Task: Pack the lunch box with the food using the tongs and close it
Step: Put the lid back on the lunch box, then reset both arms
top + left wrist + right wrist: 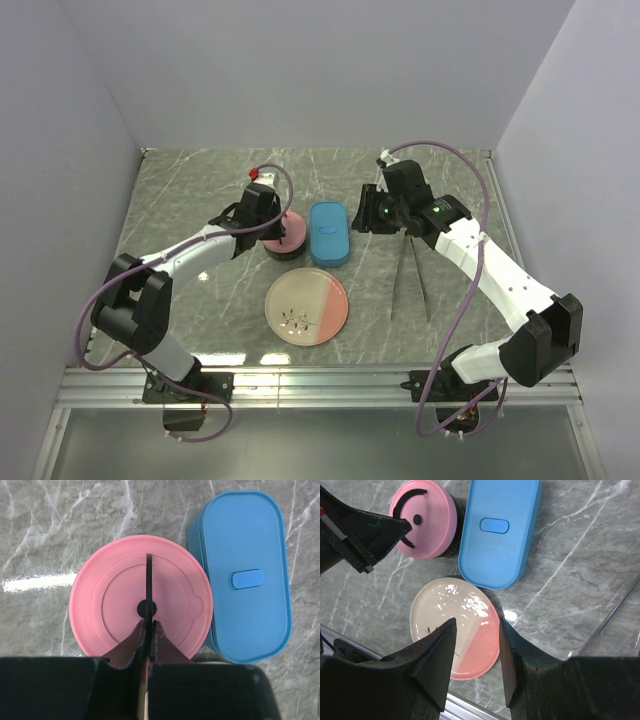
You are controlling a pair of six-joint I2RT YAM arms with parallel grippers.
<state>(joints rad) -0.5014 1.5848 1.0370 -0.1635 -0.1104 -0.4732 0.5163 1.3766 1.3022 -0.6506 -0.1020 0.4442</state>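
The blue lunch box [330, 233] [245, 545] [495, 545] lies shut on the marble table, lid on. Just to its left stands a round pink-lidded container [288, 240] [115, 600] [427, 527]. My left gripper [268, 222] [149, 622] is directly above it, shut on the thin black handle of that lid. The silver tongs [399, 275] [620, 602] lie on the table to the right of the box, touched by nothing. My right gripper [372, 212] [477, 625] hovers open and empty right of the box. No food is in view.
A bare cream-and-pink plate [307, 306] [450, 602] sits in front of the lunch box, near the table's front rail [320, 375]. Grey walls close in the table on three sides.
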